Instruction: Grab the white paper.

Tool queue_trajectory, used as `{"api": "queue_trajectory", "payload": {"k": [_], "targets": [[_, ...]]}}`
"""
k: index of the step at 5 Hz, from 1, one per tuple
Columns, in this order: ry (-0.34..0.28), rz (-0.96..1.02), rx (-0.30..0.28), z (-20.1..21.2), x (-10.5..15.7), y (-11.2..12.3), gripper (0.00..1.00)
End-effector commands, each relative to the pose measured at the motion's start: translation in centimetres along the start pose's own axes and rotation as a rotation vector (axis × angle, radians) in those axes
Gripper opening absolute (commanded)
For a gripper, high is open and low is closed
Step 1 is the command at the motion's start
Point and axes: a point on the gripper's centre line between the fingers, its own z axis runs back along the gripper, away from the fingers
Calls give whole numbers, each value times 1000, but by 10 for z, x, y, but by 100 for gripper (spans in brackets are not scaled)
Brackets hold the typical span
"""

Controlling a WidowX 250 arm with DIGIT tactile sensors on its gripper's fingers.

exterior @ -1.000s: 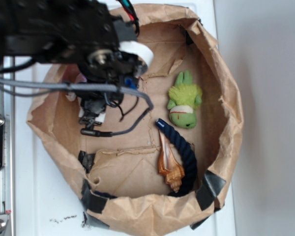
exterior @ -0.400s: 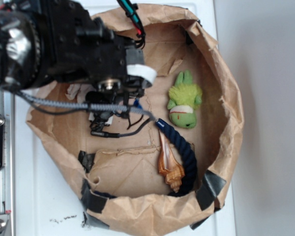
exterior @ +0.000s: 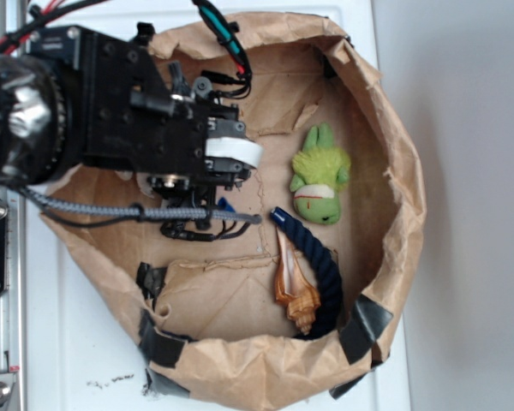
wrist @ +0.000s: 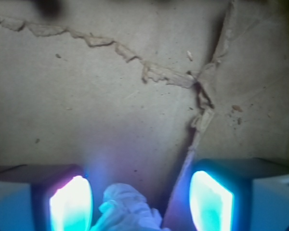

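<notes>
In the wrist view the white paper [wrist: 126, 208] is a crumpled off-white wad at the bottom edge. It lies between my gripper's [wrist: 138, 186] two glowing fingers, closer to the left finger [wrist: 71, 204] and apart from the right finger [wrist: 209, 199]. The gripper is open just above the brown bag floor. In the exterior view the black arm covers the paper. Only the dark finger parts of the gripper [exterior: 193, 227] show below the arm, in the left half of the bag.
The brown paper bag [exterior: 398, 163] has tall crumpled walls all round, patched with black tape [exterior: 368, 318]. Inside lie a green plush toy [exterior: 321, 175], a navy rope [exterior: 319, 270] and an orange-brown shell [exterior: 293, 295]. A torn seam [wrist: 149, 72] crosses the bag floor.
The arm has swung further over the bag's left half and lower, covering more of it. The fingers shifted slightly right and toward the front.
</notes>
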Motion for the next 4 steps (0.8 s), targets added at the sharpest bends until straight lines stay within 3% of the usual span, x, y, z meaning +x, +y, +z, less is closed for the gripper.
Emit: {"api": "queue_trajectory", "payload": {"k": [1, 3, 4], "targets": [[-38, 24, -93, 40, 7, 13, 100], [-39, 35, -202, 83, 4, 27, 100], [-28, 21, -215, 88, -3, 32, 100]]}}
